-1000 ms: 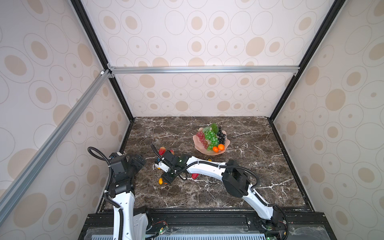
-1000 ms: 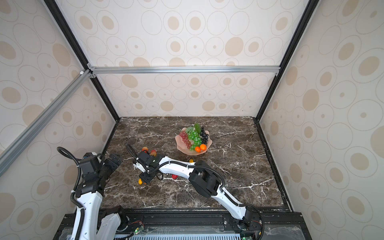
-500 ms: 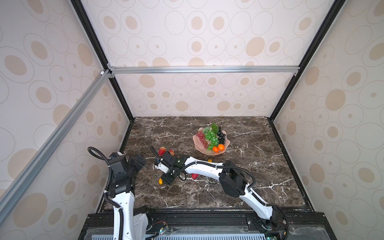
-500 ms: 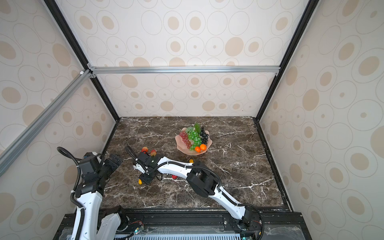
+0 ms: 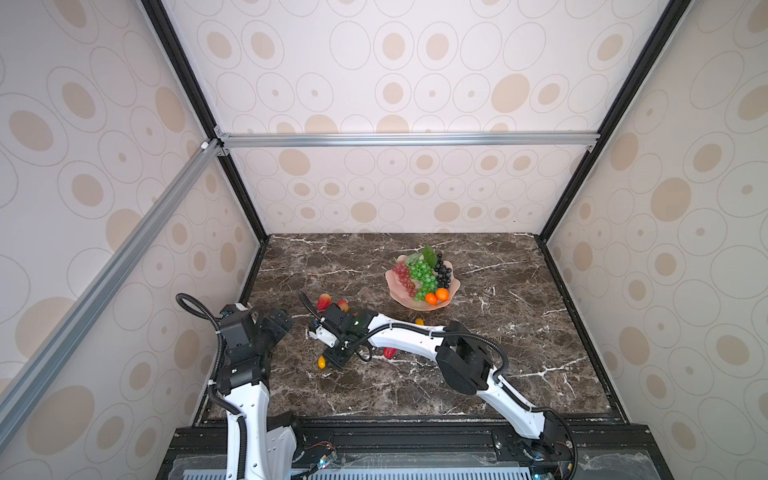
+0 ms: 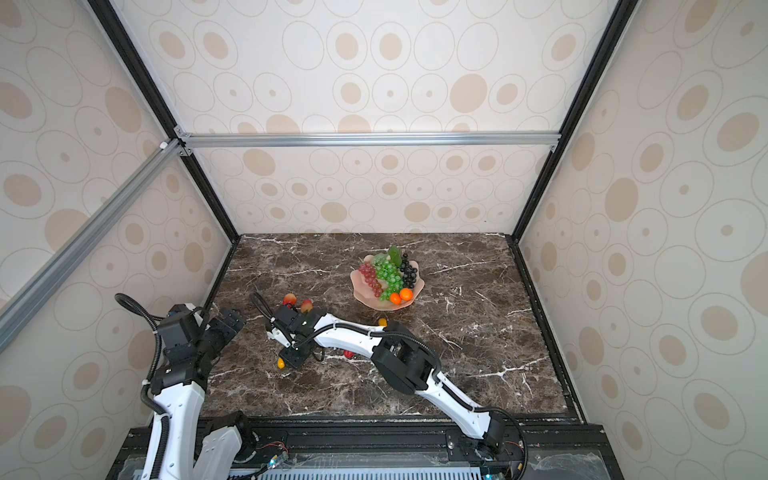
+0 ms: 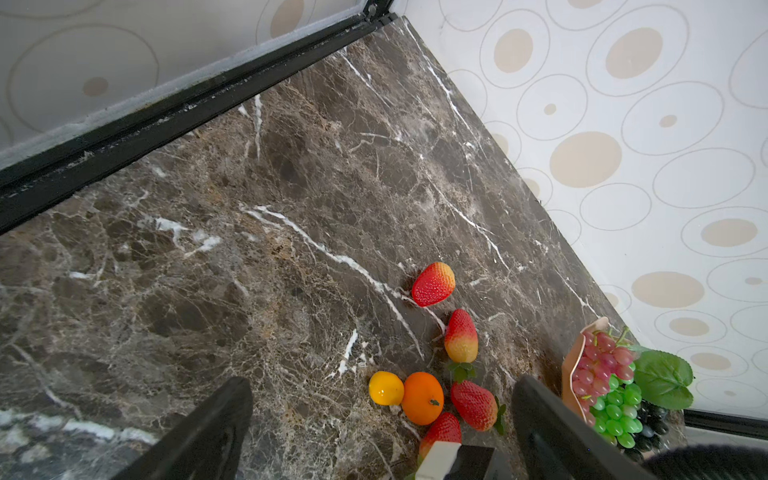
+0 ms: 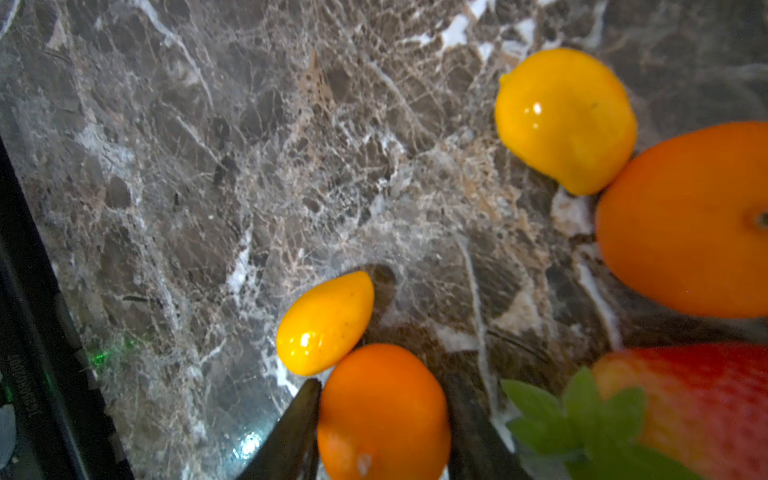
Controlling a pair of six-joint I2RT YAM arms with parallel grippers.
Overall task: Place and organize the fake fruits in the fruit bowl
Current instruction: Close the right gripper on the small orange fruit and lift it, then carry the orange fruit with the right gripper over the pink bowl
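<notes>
Near the left edge of the marble table (image 5: 498, 365) the right gripper (image 8: 382, 382) pinches a tangerine (image 8: 382, 419); the left gripper (image 7: 382, 386) hangs spread wide; the fruit bowl (image 5: 452, 287) sits far back amid bare marble.

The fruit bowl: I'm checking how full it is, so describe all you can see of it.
The fruit bowl is shallow, pale pink and plastic-looking, with a wavy, pointed rim. It stands on the marble table, towards the back. Inside lie red grapes, green grapes, black grapes, a green leaf and two tangerines at the near rim. Nothing else touches it.
</notes>
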